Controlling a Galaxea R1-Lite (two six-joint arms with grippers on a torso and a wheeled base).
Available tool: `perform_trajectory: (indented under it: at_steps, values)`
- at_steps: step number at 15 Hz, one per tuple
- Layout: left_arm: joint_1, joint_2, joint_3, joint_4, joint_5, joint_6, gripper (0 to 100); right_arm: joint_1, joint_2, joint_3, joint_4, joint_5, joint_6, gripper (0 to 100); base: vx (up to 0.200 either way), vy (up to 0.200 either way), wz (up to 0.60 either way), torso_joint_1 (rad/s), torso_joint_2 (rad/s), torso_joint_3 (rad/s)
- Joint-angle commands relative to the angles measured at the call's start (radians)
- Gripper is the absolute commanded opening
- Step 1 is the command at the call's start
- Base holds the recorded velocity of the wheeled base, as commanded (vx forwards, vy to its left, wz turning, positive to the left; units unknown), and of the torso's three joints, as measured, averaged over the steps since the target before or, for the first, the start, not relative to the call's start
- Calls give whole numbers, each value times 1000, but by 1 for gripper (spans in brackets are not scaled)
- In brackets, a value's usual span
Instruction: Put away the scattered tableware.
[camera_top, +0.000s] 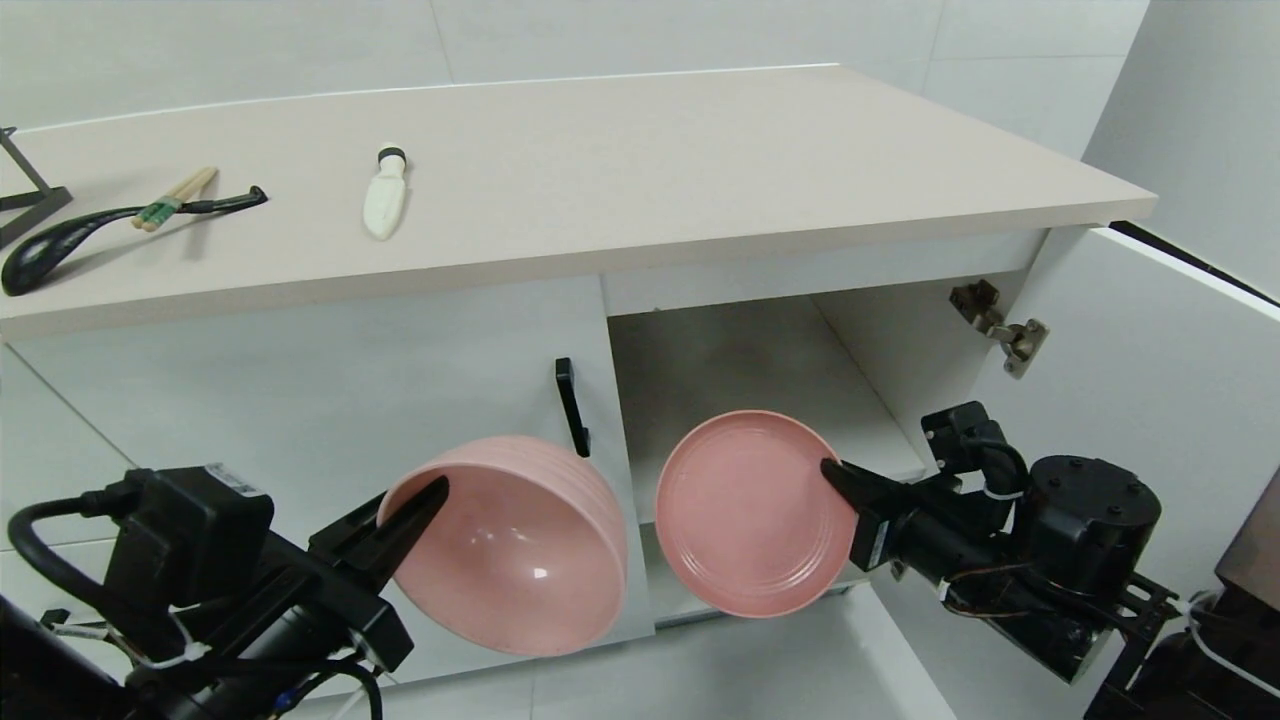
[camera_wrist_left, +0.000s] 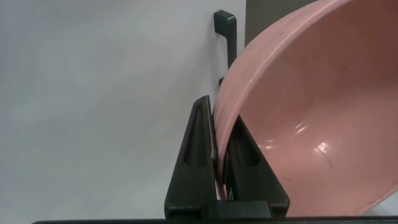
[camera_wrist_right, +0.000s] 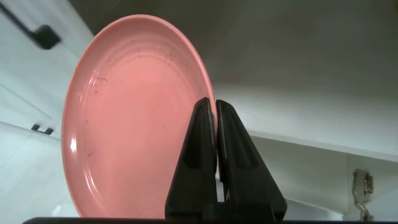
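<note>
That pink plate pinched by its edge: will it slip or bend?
The pink plate looks rigid: it hangs on edge from the right gripper without sagging. Its glossy surface suggests it could slip, since only the rim is pinched. Probably light, as one grip carries it.

You see a pink bowl (camera_top: 520, 560) and a pink plate (camera_top: 745, 515) with concentric rings; the left end effector (camera_top: 432, 490) and right end effector (camera_top: 830, 470) are black, the worktop (camera_top: 650, 160) beige.
</note>
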Motion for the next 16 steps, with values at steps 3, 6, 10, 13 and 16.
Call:
perform_trajectory:
  at_steps: [3,6,10,13,16]
  values:
    - [0,4,2,-1,0,0,0,-25,30,-12,-2,-2,0,0,0,0,0,0,0,0]
    - [0,3,2,-1,0,0,0,-59,30,-12,-2,-2,0,0,0,0,0,0,0,0]
    - [0,12,2,-1,0,3,0,-82,48,-28,-2,-2,0,0,0,0,0,0,0,0]
    - [0,-13,2,-1,2,-1,0,-95,79,-51,-2,-2,0,0,133,0,0,0,0,2]
    - [0,-13,2,-1,0,2,0,-95,102,-73,-2,-2,0,0,67,0,0,1,2,2]
